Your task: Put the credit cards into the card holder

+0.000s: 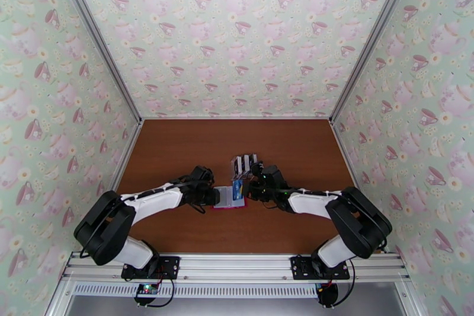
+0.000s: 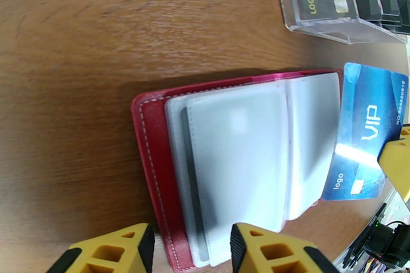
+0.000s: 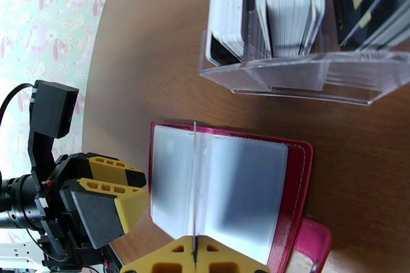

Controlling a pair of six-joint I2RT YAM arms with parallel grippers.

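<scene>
Support is coming from the left, where the left gripper (image 2: 190, 233) is hanging low over the near end of the card holder (image 2: 151, 166). Its jaws are standing partly spread and are not closing on anything I can make out. It is probably waiting there to pin the holder so that it does not slide under a push from the other side. I cannot tell whether the fingers are actually touching the red cover.

The card holder is lying open and flat on the brown surface (image 2: 102, 38), red cover down. Its frosted grey sleeves (image 2: 241, 166) are facing up and fanning out from the fold, which is leaving their edges exposed for loading. Its snap tab (image 3: 312, 248) is sticking out at the far right end.

Above the right-hand sleeve, a blue credit card (image 2: 366, 130) marked VIP is tilting up off the surface. Its long edge is hanging inward of the outer edge of the right-hand sleeve. It appears to be lining up with that sleeve's mouth, though whether any of it is already sliding inside is not clear. Behind the holder, a clear slotted stand (image 3: 307, 71) is holding the remaining black and white cards upright, near at hand for later picks.

The right gripper (image 3: 195, 248) is pinching the blue card with its jaws pressed together on the card's rear edge. That grip is leaving the leading edge free to enter the sleeve.
</scene>
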